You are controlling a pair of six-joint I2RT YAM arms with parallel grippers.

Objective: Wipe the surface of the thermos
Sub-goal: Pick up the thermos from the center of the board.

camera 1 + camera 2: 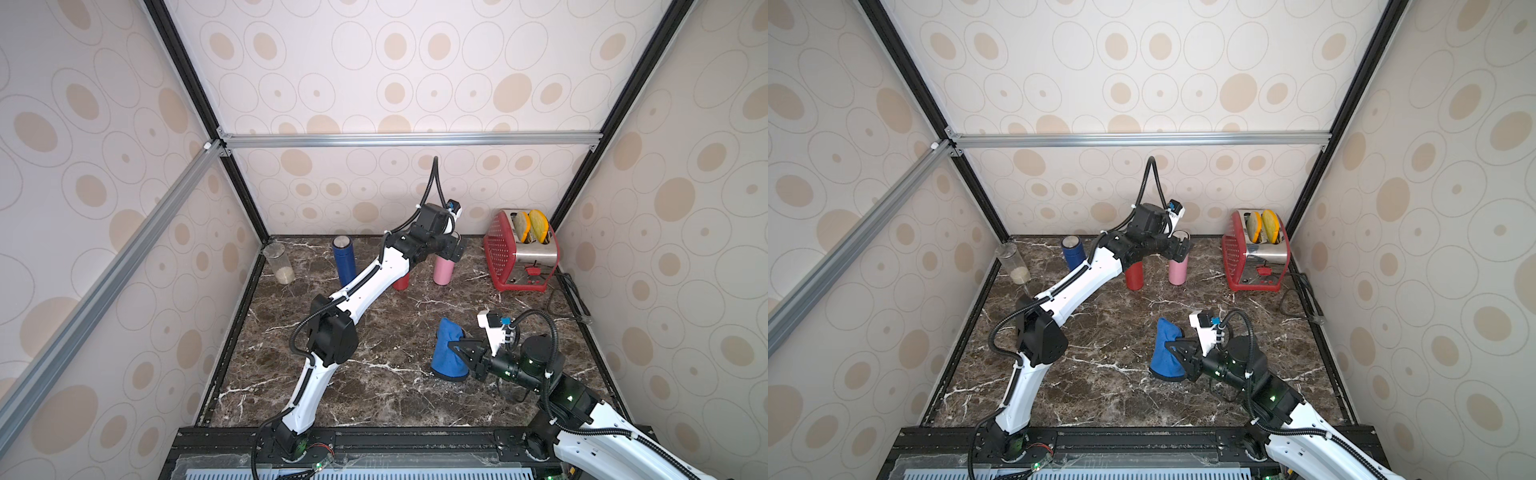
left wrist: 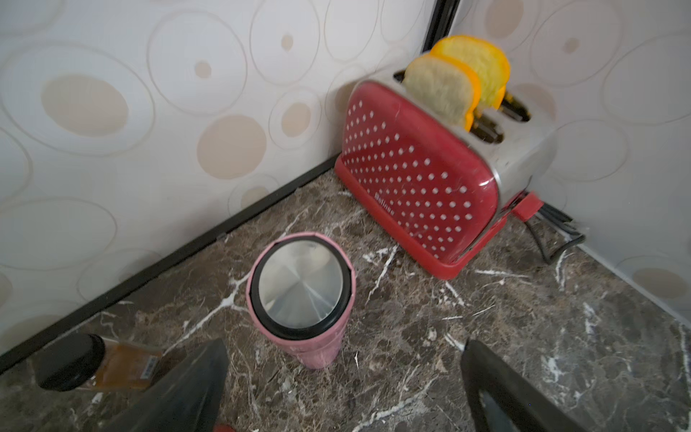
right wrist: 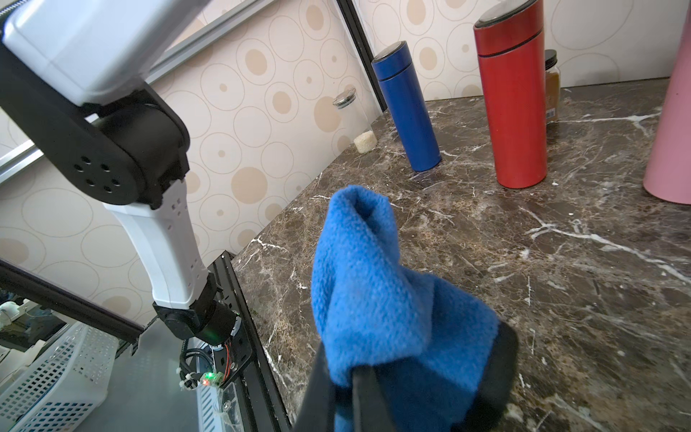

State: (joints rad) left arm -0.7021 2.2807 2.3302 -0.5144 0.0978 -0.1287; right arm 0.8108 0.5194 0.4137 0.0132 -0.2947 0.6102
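Pink thermos [image 1: 442, 272]: upright, lid on, near the rear edge of the tabletop [image 1: 374, 374], right of centre. It stands between the red thermos [image 1: 1134, 276] and the toaster [image 1: 519, 253].

Left tool [image 1: 1180, 248]: released, jaws spread wide. In the left wrist view the pink thermos sits just ahead of the two fingers [image 2: 179, 389], in line with the gap between them and touching neither.

Left arm: rises from the front edge and reaches diagonally to the rear. The elbow is raised, and the wrist is bent over the red thermos towards the pink one.

Right tool [image 1: 457, 347]: clenched on a bunched blue cloth [image 1: 446, 353], over the right front part of the tabletop, well apart from the pink thermos. Whether the cloth's lower edge touches the tabletop cannot be told.

Right arm: mounted at the front right corner, folded low, tool pointing left.

Other items:
- Blue thermos [image 1: 343, 262]: upright, near the rear edge, left of centre.
- Glass jar [image 1: 280, 262] with pale grains: rear left corner.
- Small jar of brown powder [image 3: 551, 82]: behind the red thermos.
- Toaster: rear right corner, holding two bread slices [image 2: 441, 89].
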